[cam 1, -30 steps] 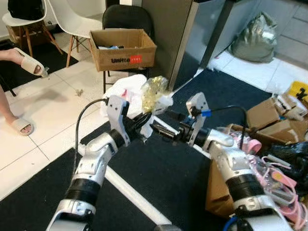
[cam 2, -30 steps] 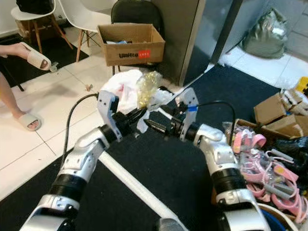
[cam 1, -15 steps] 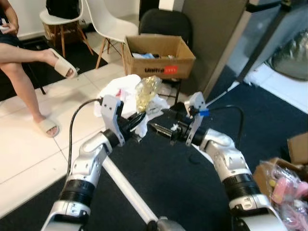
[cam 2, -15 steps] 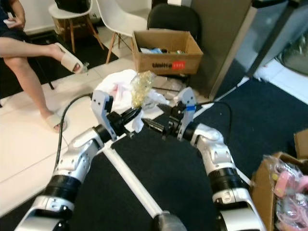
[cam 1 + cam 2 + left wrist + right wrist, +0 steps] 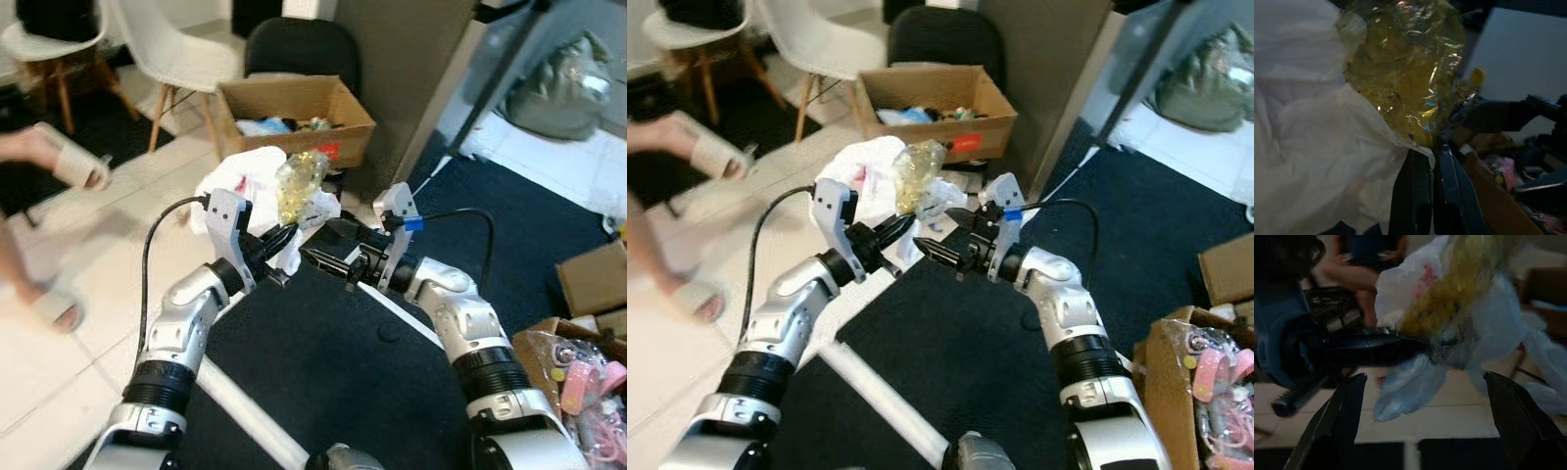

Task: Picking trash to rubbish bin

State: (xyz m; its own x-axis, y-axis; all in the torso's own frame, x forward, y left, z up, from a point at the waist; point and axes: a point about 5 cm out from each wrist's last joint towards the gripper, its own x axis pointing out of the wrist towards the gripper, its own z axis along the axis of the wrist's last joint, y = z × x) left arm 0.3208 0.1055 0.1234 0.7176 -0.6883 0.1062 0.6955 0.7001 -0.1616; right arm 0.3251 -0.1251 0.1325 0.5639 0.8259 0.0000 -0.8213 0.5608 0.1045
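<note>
A crumpled yellow see-through wrapper (image 5: 302,183) with thin white plastic (image 5: 1312,147) bunched around it hangs in front of me. My left gripper (image 5: 286,238) is shut on the wrapper's lower edge; in the left wrist view the two fingers (image 5: 1418,196) pinch it. My right gripper (image 5: 319,258) points at the bundle from the right, open, its fingers (image 5: 1337,426) spread wide just short of the plastic. An open cardboard box (image 5: 294,113) with a red label and rubbish inside stands on a black chair behind the bundle.
The black chair's back and a grey pillar (image 5: 402,78) rise behind the box. White chairs (image 5: 176,49) and a person's sandalled foot (image 5: 69,162) are at the left. Cardboard boxes (image 5: 593,279) and pink items (image 5: 578,372) lie at the right. A white bar (image 5: 245,421) crosses the black carpet.
The camera has swung, so the box, chairs and person shift in the picture. Both arms keep the same pose, with the left gripper still holding the wrapper.
</note>
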